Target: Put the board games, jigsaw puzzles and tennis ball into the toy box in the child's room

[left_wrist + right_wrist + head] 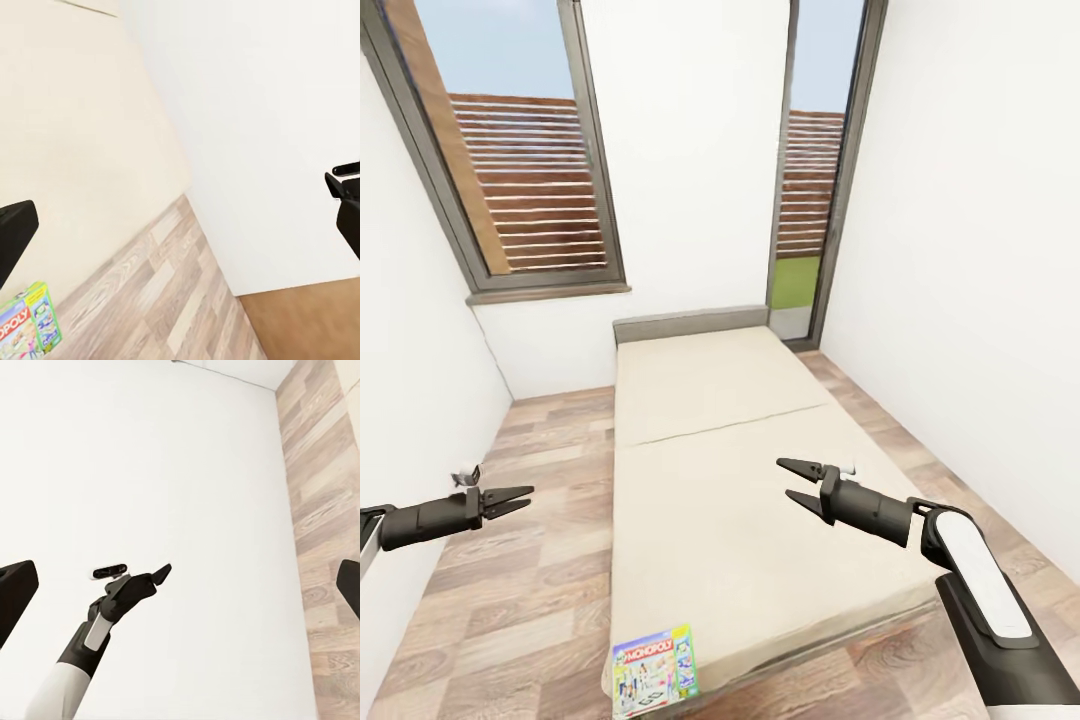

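Monopoly box point(655, 673) at 6 o'clock on bed point(740, 480): stiff, light; pinch overhanging edge. Both claws point(508, 498) point(797, 483) apart, empty.

Monopoly board game point(655, 672) | flat, face up | near corner of beige bed point(740, 480)

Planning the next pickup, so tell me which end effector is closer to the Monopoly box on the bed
Left, narrowly. The left end effector hovers over the floor beside the bed; the right end effector hangs above the mattress, farther up from the Monopoly box at the bed's near corner.
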`<state>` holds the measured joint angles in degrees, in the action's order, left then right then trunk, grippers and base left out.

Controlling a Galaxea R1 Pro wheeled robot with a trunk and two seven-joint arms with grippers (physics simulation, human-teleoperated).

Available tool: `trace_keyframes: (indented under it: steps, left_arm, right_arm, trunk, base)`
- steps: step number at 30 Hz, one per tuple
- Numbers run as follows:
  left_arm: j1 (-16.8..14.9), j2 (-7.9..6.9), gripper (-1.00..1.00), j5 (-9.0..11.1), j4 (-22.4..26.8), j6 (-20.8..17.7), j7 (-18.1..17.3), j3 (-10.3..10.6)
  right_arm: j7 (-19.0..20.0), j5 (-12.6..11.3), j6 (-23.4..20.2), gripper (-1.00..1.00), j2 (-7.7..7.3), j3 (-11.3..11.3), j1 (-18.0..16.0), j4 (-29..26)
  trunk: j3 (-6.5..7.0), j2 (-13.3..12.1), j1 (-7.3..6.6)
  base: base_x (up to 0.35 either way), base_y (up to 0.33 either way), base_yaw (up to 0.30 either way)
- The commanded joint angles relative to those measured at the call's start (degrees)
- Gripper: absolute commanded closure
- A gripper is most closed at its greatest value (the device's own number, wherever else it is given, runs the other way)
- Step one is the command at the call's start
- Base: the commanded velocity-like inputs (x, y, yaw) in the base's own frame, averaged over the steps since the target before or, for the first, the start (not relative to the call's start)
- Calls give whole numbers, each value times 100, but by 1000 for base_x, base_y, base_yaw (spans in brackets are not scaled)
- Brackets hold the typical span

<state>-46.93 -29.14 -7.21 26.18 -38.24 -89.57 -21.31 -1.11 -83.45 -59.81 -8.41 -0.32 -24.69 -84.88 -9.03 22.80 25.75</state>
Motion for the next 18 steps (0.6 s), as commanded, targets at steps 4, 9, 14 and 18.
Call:
trace_keyframes:
  steps: [4, 9, 14, 18]
  left_arm:
    - [-7, 5, -100, -61, 1, -61, -43, -31]
    - [-8, 5, -100, -61, 1, -61, -43, -31]
    - [-6, 5, -100, -61, 1, -61, -43, -31]
    - [-7, 8, -100, -61, 1, -61, -43, -31]
  right_arm:
    - [-12, -13, -19, -100, -2, -3, -3, -3]
    - [-12, -13, -19, -100, -2, -3, -5, -3]
    - [-12, -12, -19, -100, -2, -3, -2, -3]
    - [-12, -6, -19, -100, -2, -3, -7, -3]
  trunk:
    - [8, 12, 4]
    - [28, 12, 4]
    - [41, 12, 4]
    - [45, 12, 4]
  base:
    - [0, -148, 248]
    - [0, -45, 264]
    - [0, -7, 275]
    - [0, -1, 280]
